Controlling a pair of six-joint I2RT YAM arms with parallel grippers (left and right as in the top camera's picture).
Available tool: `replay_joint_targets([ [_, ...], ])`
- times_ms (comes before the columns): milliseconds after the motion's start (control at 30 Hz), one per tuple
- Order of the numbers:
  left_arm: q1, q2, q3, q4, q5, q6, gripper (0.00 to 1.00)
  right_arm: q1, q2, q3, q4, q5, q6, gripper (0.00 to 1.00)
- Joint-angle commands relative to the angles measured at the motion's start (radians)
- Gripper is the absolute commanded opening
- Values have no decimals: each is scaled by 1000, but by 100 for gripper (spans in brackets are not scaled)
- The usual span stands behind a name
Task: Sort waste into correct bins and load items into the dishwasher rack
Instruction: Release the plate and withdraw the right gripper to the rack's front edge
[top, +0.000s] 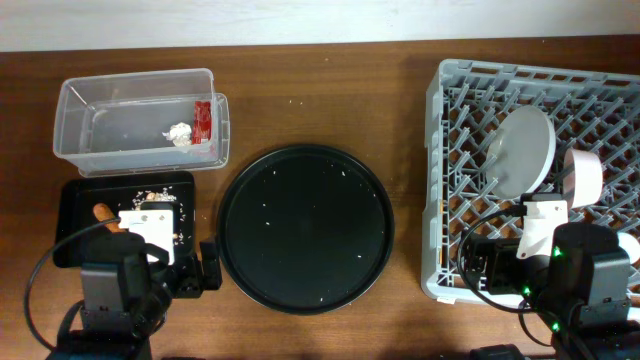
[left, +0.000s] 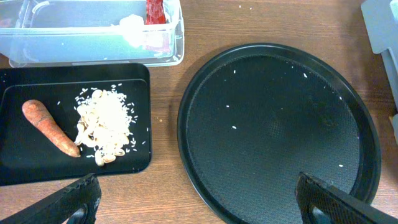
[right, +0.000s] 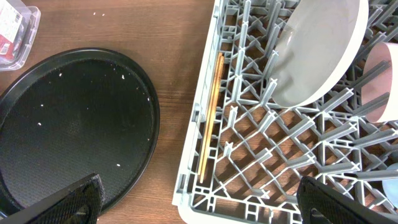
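The grey dishwasher rack (top: 440, 180) holds the pale green-grey plate (top: 527, 148) on edge, the white bowl (top: 584, 172) beside it, and the wooden chopsticks (right: 210, 118) along its left side. The clear tub (top: 140, 150) holds the red wrapper (top: 204, 118) and white scrap (top: 181, 133). The shallow black tray (left: 124, 74) holds the carrot (left: 50, 127) and beige scraps (left: 106, 124). My left gripper (left: 199, 202) is open and empty above the shallow black tray. My right gripper (right: 199, 199) is open and empty over the rack's front left corner. The blue cup is hidden.
The large round black tray (top: 306, 228) lies in the middle between the bins and the rack, with a few rice grains on it. Bare wooden table shows around it and along the back.
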Motion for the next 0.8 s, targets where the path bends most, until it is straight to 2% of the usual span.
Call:
replay_joint_targets([
  [0, 2, -4, -8, -1, -6, 12, 99, 4, -6, -10, -1, 16, 8, 98],
  [100, 2, -4, -8, -1, -6, 12, 99, 4, -95, -24, -4, 44, -4, 98],
  [233, 2, -4, -8, -1, -6, 12, 99, 4, -381, -257, 195, 46, -3, 98],
  [333, 2, -4, -8, -1, -6, 12, 99, 3, -577, -523, 456, 47, -3, 99],
  [433, 2, -4, -8, -1, -6, 12, 99, -4, -673, -748, 734, 46, -3, 98],
  [533, 2, -4, -8, -1, -6, 12, 99, -51, -683, -896, 966, 47, -3, 98],
  [600, 2, -4, -8, -1, -6, 12, 99, -92, -683, -953, 1029, 46, -4, 98],
  [767, 2, -4, -8, -1, -6, 12, 99, -116, -683, -1064, 1050, 34, -11, 98],
])
